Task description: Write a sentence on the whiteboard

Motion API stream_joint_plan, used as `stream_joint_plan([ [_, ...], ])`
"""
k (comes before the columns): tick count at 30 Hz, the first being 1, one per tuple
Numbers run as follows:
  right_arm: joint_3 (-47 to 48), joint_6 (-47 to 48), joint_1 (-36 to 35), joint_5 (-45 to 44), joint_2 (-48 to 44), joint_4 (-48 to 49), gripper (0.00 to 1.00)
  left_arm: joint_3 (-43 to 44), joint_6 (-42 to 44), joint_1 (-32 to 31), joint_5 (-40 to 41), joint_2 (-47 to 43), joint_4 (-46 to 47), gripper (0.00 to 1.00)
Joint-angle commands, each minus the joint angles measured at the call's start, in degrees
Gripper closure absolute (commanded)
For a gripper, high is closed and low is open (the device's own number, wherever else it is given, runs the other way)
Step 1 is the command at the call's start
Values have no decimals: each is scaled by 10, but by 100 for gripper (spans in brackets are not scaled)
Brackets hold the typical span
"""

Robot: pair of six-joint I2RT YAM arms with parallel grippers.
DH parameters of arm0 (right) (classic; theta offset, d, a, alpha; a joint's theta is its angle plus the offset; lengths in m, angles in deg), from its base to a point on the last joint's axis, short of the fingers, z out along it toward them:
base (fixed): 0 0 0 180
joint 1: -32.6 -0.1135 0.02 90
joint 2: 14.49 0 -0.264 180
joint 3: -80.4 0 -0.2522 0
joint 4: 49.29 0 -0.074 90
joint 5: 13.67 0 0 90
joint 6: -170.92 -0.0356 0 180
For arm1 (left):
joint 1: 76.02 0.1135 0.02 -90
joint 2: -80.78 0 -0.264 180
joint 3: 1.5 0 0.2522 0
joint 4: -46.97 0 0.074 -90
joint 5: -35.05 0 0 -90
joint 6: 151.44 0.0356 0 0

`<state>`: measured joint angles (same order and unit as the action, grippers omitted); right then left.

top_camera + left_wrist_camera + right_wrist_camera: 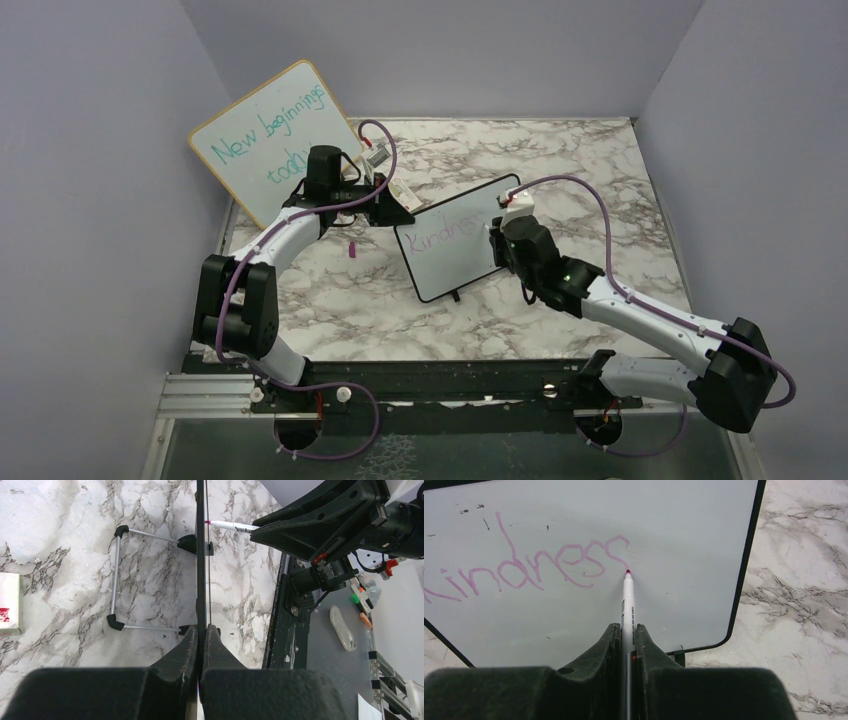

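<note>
One purple-pink word (524, 567), "Kindness", sits on the small black-framed whiteboard (460, 265) on the marble table (600, 170). Your left claw (201, 630) pinches its edge and your right claw (626, 630) clamps the white marker (627, 600), tip seemingly touching, so make strokes light.

Left gripper (201, 630) pinches the whiteboard (201, 580) edge-on; the marker (232, 526) tip touches its face.

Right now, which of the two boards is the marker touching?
The small black-framed whiteboard with pink writing; the marker tip sits on it. The wood-framed board with teal writing stands apart, behind.
</note>
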<state>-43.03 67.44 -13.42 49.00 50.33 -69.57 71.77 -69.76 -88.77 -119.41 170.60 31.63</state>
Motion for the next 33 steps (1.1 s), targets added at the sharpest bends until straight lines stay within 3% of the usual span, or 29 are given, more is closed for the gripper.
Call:
stream_joint_plan([
  [1, -6, -9, 3, 42, 2, -25, 100, -9, 26, -10, 16, 25, -46, 100],
  [17, 4, -7, 4, 64, -5, 19, 100, -8, 27, -10, 16, 25, -47, 100],
  [33, -26, -4, 3, 52, -78, 16, 100, -7, 24, -10, 25, 25, -51, 100],
])
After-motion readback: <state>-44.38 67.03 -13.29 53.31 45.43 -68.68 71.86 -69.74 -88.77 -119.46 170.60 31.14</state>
